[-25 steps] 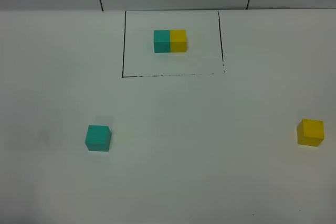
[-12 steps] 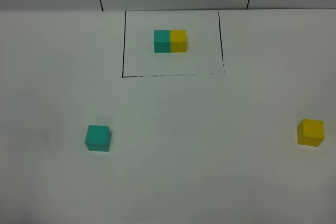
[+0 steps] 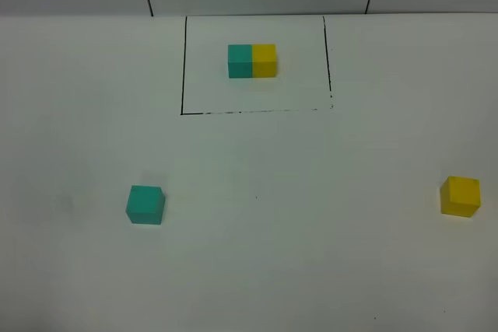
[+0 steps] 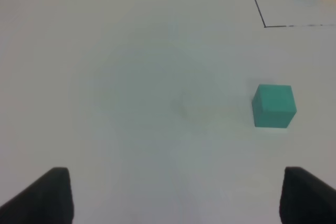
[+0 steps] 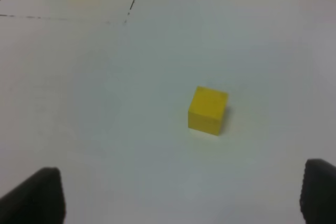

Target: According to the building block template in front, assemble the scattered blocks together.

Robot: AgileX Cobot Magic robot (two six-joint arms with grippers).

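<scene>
While teal cube [image 3: 145, 204] and yellow cube [image 3: 460, 196] lie apart, left fingers [image 4: 47, 195] and right fingers [image 5: 37, 195] stand wide.

From my station I find very little to report. A tiny dark speck [image 3: 256, 197] now shows on the white table [image 3: 311, 270], in the open stretch between the teal cube [image 3: 145, 205] and the yellow cube [image 3: 460, 196], nearer the teal one. A second ago that spot was bare; half a second ago the speck was already there. The faint grey shade that lay on the table just behind the teal cube a second ago is still there.
</scene>
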